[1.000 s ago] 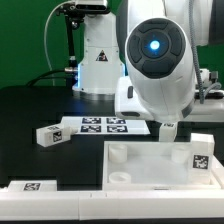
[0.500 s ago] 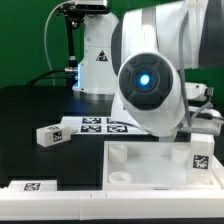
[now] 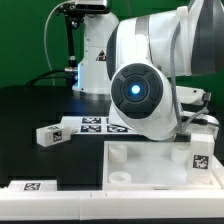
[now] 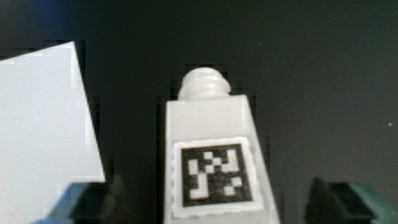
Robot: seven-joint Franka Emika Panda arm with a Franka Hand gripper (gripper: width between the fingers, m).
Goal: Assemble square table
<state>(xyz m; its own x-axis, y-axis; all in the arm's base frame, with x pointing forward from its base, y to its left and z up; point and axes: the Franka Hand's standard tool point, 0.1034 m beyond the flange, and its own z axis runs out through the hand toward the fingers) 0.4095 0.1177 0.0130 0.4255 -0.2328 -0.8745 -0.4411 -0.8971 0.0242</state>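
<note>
From my console, the wrist view showed the gripper [image 4: 210, 203] released. Its two dark fingers [image 4: 84, 200] stood wide apart, and a strip of black surface [image 4: 320, 80] showed on either side of the white leg [image 4: 210, 120] lying between them, so neither finger touched it. That leg's tag faced the camera and its ribbed tip pointed away from the gripper. A corner of the white marker board lay just beside the leg without meeting it. In the exterior view the arm [image 3: 150, 70] filled the middle of the scene and hid both the gripper and that leg from me. The tabletop sat near, toward the exterior view's right, rim up, with a round socket [image 3: 118, 153] bare at its far corner on the exterior view's left. A standing leg [image 3: 200, 152] was upright at the tabletop's edge on the exterior view's right, tag toward the camera; I could not tell whether it was seated in a socket. A loose leg [image 3: 45, 135] lay on the surface at the exterior view's left, just beside the end of the marker board [image 3: 100, 125]. A long white bar [image 3: 40, 188] with one tag lay nearest, on the exterior view's left.
</note>
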